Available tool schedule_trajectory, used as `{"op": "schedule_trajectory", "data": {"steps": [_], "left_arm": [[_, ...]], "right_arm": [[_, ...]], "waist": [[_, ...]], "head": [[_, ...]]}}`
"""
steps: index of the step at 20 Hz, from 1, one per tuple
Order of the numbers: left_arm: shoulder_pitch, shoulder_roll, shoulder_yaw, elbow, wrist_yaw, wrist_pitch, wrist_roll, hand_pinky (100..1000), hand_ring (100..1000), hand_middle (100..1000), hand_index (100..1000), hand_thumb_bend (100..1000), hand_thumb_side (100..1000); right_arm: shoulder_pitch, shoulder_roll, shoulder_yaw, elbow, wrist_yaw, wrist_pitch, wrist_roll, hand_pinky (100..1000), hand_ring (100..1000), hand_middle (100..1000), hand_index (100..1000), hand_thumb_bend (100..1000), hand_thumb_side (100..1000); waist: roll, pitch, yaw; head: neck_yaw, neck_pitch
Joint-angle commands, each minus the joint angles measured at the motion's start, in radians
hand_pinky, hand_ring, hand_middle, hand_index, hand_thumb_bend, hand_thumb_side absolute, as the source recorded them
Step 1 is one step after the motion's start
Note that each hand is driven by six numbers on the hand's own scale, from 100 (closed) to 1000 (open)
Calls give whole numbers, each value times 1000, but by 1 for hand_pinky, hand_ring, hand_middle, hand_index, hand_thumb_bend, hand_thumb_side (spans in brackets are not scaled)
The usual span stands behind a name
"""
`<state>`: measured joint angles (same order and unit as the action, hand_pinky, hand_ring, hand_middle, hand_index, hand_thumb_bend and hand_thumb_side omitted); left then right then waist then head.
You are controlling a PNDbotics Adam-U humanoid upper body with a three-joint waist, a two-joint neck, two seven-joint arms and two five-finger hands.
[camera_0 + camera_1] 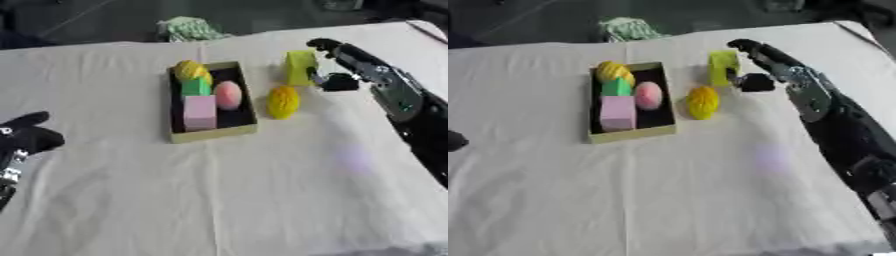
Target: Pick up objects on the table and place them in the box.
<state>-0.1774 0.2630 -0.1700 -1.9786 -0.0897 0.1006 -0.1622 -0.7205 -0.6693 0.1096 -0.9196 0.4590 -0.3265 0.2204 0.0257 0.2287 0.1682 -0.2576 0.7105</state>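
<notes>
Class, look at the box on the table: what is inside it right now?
Inside the box lie a yellow ball, a green block, a pink block and a pink ball. Anything beneath them is covered.

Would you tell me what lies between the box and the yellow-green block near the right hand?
The yellow ribbed ball sits on the cloth just right of the box, in front of the yellow-green block; the left eye view shows it.

A desk [219,200] draped in a creased off-white cloth fills nearly the whole view, with dark, dim floor beyond its far edge at twelve o'clock, where a crumpled pale green bundle [190,28] sits.
</notes>
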Motion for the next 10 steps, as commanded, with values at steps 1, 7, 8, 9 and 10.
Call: {"op": "schedule_trajectory", "data": {"steps": [1, 7, 8, 9, 10], "left_arm": [[-10, 4, -1, -21, -5, -3, -10, 818, 705, 619, 862, 100, 789], [-11, 1, -3, -21, -6, -5, -21, 821, 705, 619, 862, 100, 791], [-11, 1, -3, -21, -6, -6, -22, 821, 705, 619, 862, 100, 791], [-11, 1, -4, -21, -6, -6, -24, 821, 705, 619, 862, 100, 791], [-11, 0, -4, -21, -6, -7, -25, 821, 705, 619, 862, 100, 791]], "right_arm": [[-16, -35, -13, -1, -4, -5, 6, 915, 1000, 1000, 997, 100, 464], [-15, -26, -12, 6, 4, -11, 13, 912, 1000, 1000, 999, 100, 458], [-15, -24, -12, 6, 7, -13, 13, 912, 1000, 1000, 999, 100, 456], [-15, -23, -12, 6, 9, -14, 12, 912, 1000, 1000, 999, 100, 456], [-15, -23, -12, 7, 11, -14, 11, 912, 1000, 1000, 999, 100, 456]], "waist": [[-3, -12, 3], [-4, -10, 7], [-4, -9, 7], [-4, -9, 8], [-4, -9, 8]], "head": [[0, -10], [0, -11], [0, -12], [0, -12], [0, -12]]}}
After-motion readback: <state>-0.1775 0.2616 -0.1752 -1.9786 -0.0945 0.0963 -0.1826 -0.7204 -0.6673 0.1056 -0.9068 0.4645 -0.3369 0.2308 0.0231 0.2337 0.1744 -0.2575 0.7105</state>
